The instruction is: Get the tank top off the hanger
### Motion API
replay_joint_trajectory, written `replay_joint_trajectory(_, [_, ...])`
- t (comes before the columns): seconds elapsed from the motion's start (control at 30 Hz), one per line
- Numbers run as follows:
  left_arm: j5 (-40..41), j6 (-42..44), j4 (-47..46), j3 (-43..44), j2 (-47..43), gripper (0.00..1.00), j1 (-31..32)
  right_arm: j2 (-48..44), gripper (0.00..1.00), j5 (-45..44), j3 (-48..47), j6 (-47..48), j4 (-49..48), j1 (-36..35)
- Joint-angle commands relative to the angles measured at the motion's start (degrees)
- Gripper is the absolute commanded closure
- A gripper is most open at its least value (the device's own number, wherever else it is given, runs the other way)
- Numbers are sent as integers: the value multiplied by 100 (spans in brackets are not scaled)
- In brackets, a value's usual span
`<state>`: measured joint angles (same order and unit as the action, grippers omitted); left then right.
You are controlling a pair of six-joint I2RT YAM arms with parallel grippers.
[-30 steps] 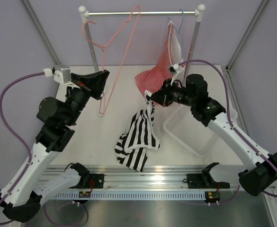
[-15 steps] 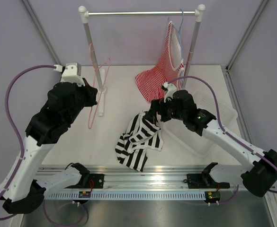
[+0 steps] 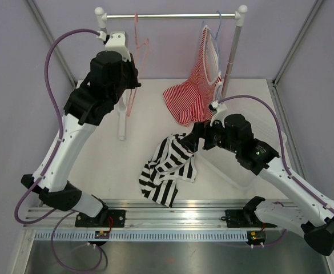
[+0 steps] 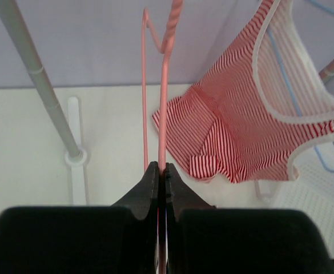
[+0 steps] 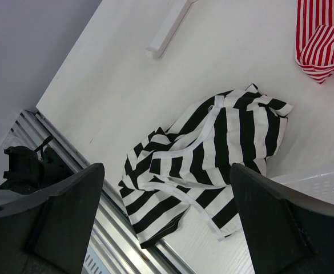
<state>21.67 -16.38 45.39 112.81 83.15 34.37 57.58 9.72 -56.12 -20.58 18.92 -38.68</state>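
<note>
Left gripper [image 4: 161,174]: clamped on hanger [image 4: 164,103]; up by the rail [image 3: 172,16].
Right gripper [image 5: 167,188]: jaws wide, empty, drawn back slightly.
Tank top [image 3: 168,168]: off hanger, crumpled on table beside bin [image 3: 229,171], unmoved.

**Room left, clutter right**

We find bare table [image 3: 115,165] between the rack foot [image 3: 121,123] and the tank top [image 3: 169,168]. Rightward, the bin [image 3: 229,171] sits just beside the tank top, with the red-striped top [image 3: 189,100] hanging low beyond. Under the rail [image 3: 178,16], a gap separates the pink hanger [image 4: 164,103] from the red-striped top.
</note>
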Motion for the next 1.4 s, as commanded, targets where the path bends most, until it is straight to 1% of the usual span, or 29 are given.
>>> replay_joint_trajectory(0.0, [144, 284, -531, 916, 455, 100, -44, -159, 1, 39, -13, 10, 6, -17])
replay_joint_trajectory(0.13, [92, 425, -908, 1181, 825, 100, -175, -300, 0, 57, -13, 71, 51, -17])
replay_joint_trajectory(0.27, [-373, 267, -777, 1725, 1351, 100, -553, -388, 1, -48, -5, 89, 121, -17])
replay_joint_trajectory(0.33, [-549, 206, -759, 1911, 1466, 100, -773, -441, 0, -215, 57, 54, 104, -17])
replay_joint_trajectory(0.4, [-864, 153, -882, 1911, 1563, 100, -888, -528, 1, -277, 171, -16, 16, -17])
replay_joint_trajectory(0.5, [-1076, 4, -856, 1894, 1625, 100, -1011, -564, 1, -234, 189, -60, -2, -17])
replay_joint_trajectory(0.63, [-1182, -5, -1014, 1490, 1634, 100, -1029, -467, 1, -224, 154, -43, 24, -17])
replay_joint_trajectory(0.77, [-1218, -32, -900, 1410, 1722, 100, -1046, -440, 0, -382, 188, -332, -11, -17])
replay_joint_trajectory(0.8, [-1157, -58, -917, 1340, 1722, 100, -1055, -484, 0, -426, 302, -481, -159, -17])
replay_joint_trajectory(0.9, [-1218, -102, -883, 1287, 1739, 100, -1134, -573, 0, -243, 452, -500, -450, -17])
replay_joint_trajectory(1.0, [-1244, -128, -882, 1269, 1748, 100, -1169, -450, 1, -40, 400, -430, -389, -17])
replay_joint_trajectory(1.1, [-1332, -146, -882, 1217, 1748, 100, -1169, -283, 0, 346, 391, -342, -415, -17])
replay_joint_trajectory(1.17, [-1385, -155, -1057, 1016, 1687, 85, -1169, -116, 1, 460, 391, -246, -407, -17])
replay_joint_trajectory(1.2, [-1394, -155, -1128, 797, 1591, 82, -1169, -29, 1, 557, 339, -228, -354, -17])
replay_joint_trajectory(1.23, [-1402, -146, -1207, 699, 1564, 72, -1169, 190, 1, 610, 286, -184, -293, -17])
replay_joint_trajectory(1.27, [-1394, -146, -1242, 646, 1537, 66, -1169, 314, 1, 654, 242, -149, -109, -17])
replay_joint_trajectory(1.3, [-1376, -172, -1243, 628, 1520, 64, -1169, 428, 1, 715, 111, -140, -12, -43])
replay_joint_trajectory(1.37, [-1385, -164, -1217, 628, 1511, 62, -1169, 710, 1, 673, 31, -122, 164, -105])
